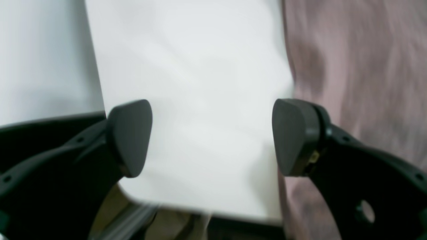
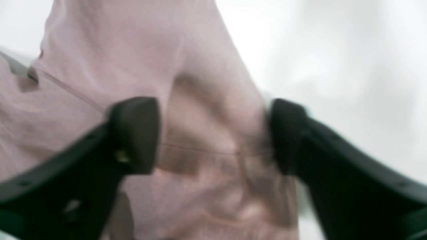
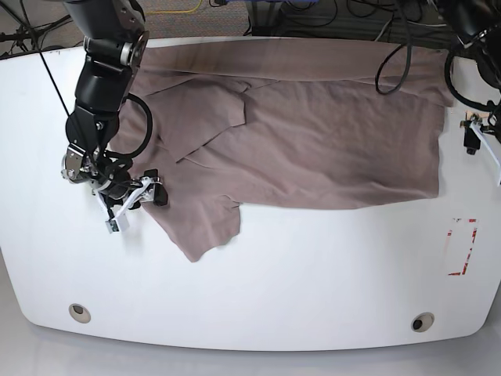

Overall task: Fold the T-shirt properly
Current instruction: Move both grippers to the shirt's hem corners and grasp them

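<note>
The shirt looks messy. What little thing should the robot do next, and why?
Probably lower the right gripper and pinch the shirt. Its fingers are open with wrinkled cloth between them, gripping nothing, and the sleeve lies unfolded beside it.

A white table [image 3: 258,282] with rounded corners filled most of the base view. Two round holes were set near its front edge, one at the left [image 3: 78,312] and one at the right [image 3: 422,321]. A red-marked label [image 3: 462,247] lay near the right edge. Dark cables [image 3: 313,16] ran behind the far edge.
</note>
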Robot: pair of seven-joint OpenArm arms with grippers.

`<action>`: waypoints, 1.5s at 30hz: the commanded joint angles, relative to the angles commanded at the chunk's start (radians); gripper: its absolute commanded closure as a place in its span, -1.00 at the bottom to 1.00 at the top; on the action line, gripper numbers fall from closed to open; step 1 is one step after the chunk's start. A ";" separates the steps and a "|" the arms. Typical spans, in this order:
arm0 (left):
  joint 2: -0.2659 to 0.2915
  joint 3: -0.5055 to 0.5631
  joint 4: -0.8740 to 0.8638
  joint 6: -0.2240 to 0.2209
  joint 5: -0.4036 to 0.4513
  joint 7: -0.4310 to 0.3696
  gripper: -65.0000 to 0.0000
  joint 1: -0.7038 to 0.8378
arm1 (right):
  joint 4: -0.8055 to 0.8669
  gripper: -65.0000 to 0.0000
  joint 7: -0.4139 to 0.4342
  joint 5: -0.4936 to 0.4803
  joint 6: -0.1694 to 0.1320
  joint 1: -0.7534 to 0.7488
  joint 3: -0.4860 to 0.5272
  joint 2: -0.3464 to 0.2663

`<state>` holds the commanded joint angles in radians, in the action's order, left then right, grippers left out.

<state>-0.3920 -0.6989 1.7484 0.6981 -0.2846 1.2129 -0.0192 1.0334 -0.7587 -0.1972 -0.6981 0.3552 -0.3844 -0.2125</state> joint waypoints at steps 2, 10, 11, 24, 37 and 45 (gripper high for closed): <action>0.000 0.000 -0.035 0.000 0.000 -0.017 -0.63 -0.026 | 0.000 0.26 0.000 0.000 0.000 0.000 0.000 0.000; 0.000 0.078 -0.226 0.000 0.000 -0.141 -0.71 -0.129 | 0.000 1.00 0.000 0.000 0.000 0.000 0.000 0.002; 0.000 0.086 -0.239 0.000 0.000 -0.146 -0.74 -0.135 | 0.000 1.00 0.000 0.000 0.000 0.000 0.000 0.002; 0.000 0.201 -0.597 0.000 -0.002 -0.299 -0.89 -0.279 | 0.000 1.00 0.000 0.000 0.000 -0.005 0.000 0.002; 0.014 0.250 -0.781 0.000 -0.002 -0.359 -0.86 -0.330 | 0.000 1.00 0.000 0.000 0.000 -0.006 0.000 0.002; 0.041 0.256 -0.786 0.000 0.000 -0.388 0.09 -0.331 | 0.005 1.00 0.000 0.000 0.000 -0.006 0.000 0.014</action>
<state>-0.3506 -0.4427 0.9628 0.6981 -0.2846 0.8247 -0.3506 1.0380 -0.7587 -0.1972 -0.6981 0.3491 -0.3844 -0.1987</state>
